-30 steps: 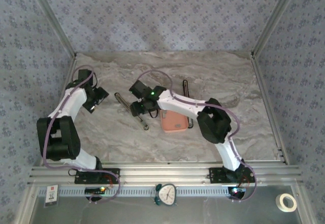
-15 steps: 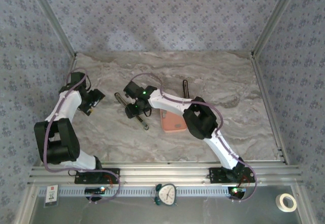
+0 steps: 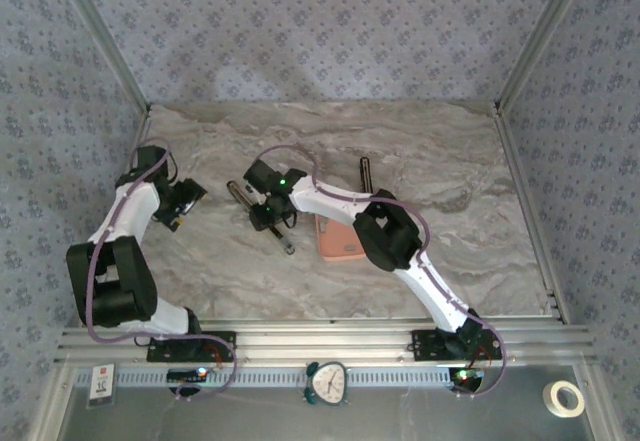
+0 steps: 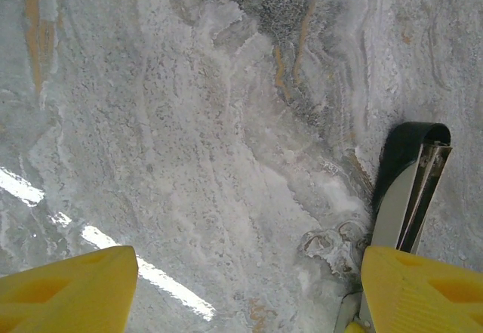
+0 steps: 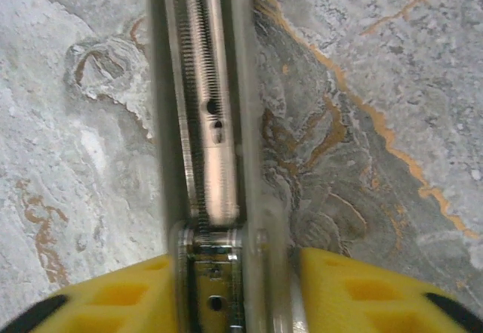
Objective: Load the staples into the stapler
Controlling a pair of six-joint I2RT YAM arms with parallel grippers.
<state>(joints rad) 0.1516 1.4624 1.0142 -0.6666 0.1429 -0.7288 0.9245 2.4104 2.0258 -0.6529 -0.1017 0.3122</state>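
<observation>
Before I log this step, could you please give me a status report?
Left gripper: jaws open, beside stapler. Right gripper: jaws straddle its open magazine, grip unclear. Pink tray nearby.

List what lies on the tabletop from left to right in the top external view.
left gripper → open stapler → salmon-pink tray
</observation>
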